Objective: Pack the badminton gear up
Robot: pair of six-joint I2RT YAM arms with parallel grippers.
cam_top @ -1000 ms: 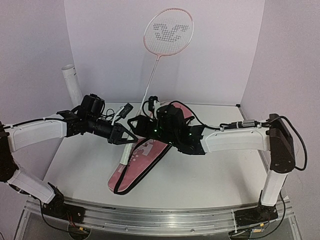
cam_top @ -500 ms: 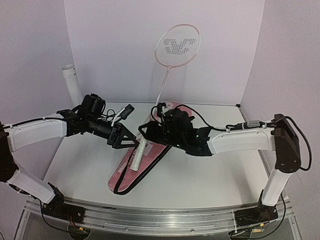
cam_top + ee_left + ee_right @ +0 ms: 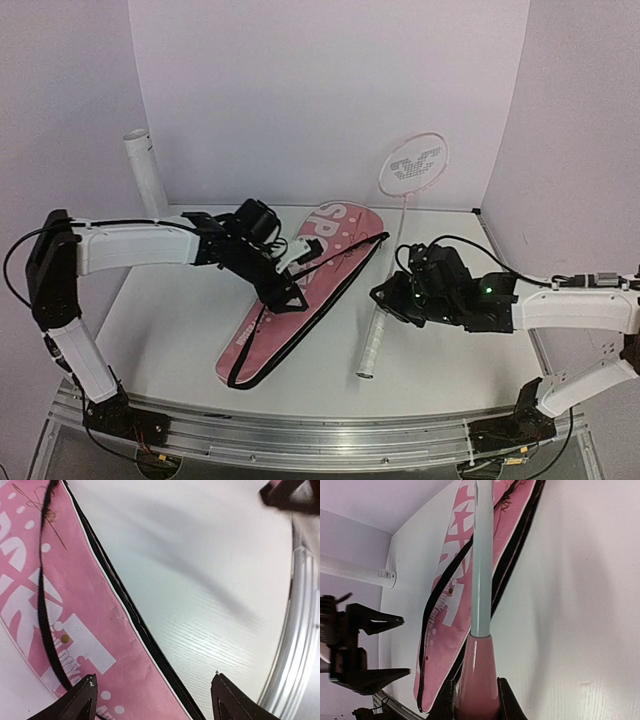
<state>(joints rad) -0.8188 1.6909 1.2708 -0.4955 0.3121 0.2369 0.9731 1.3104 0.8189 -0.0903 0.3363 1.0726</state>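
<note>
**A:** Top external view first: where is the racket [image 3: 414, 163]?

**B:** In the right gripper [image 3: 386, 296], beside the bag [image 3: 300, 290], over the right half of the table [image 3: 170, 330]. It slants, with the head up toward the back right corner and the white handle pointing down toward the near edge. Whether its butt touches the table I cannot tell.

**A:** How is it held?

**B:** The right wrist view shows the right gripper [image 3: 476, 700] clamped on the pink cone where the handle begins, with a finger [image 3: 506, 700] on each side.

**A:** And the left gripper [image 3: 285, 297]?

**B:** It is spread wide and holds nothing. It hangs over the middle of the bag. In the left wrist view its fingers [image 3: 82, 702] straddle the bag's black zip edge, one over pink and the other over bare table.

**A:** How does the bag lie?

**B:** Flat and diagonal across the middle of the table. The wide end points to the back and the narrow end to the near edge, and a black strap trails along it.

**A:** Anything else?

**B:** A white tube [image 3: 145, 175] stands at the back left corner.
</note>
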